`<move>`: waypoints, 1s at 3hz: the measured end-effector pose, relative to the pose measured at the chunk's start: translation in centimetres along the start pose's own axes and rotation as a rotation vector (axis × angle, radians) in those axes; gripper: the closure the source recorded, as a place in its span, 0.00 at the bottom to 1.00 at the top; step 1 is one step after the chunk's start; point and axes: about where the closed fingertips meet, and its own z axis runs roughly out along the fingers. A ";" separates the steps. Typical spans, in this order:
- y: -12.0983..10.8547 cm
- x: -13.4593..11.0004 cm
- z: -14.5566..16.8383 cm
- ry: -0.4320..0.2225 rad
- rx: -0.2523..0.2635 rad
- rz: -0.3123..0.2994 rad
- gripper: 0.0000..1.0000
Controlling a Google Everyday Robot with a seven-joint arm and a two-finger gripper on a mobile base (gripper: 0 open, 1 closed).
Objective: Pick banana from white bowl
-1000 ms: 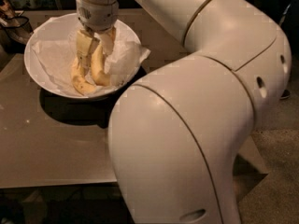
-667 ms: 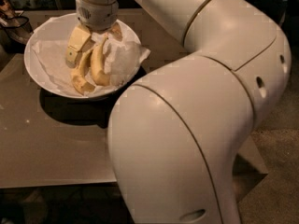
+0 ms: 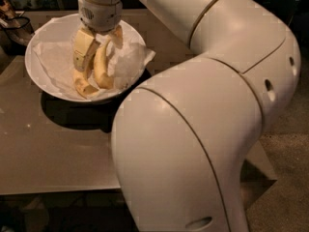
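**Camera view.** The white bowl (image 3: pixel 41 74) is wide and round with smooth sides. It sits on the brownish counter (image 3: pixel 53 163) and is lined with crumpled white paper (image 3: pixel 128 64). The paper bunches up toward the right side of the bowl, and one corner hangs over the rim there.

The banana (image 3: pixel 102 70) is pale yellow and gently curved. It lies pointing away from the camera just right of the bowl's middle, with its near end down on the paper. A second curved yellow piece (image 3: pixel 85 87) lies on the paper just left of that near end; whether it belongs to the same fruit cannot be told.

The gripper (image 3: pixel 99 56) hangs straight down over the middle of the bowl from a round white wrist. Its jaws are set narrow, with the banana held between them. One tan finger is on the banana's left and the other is by its top right.

Beyond the bowl's left rim stands a dark container (image 3: pixel 17 28), partly cut off by the frame edge. The robot's big white arm (image 3: pixel 203 129) fills the foreground to the right of the bowl, hiding the counter there.
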 end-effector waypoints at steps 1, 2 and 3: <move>0.0 0.0 0.0 0.000 0.000 0.000 0.11; 0.0 0.0 0.0 0.000 0.000 0.000 0.00; -0.3 -0.6 0.4 -0.014 -0.004 0.004 0.00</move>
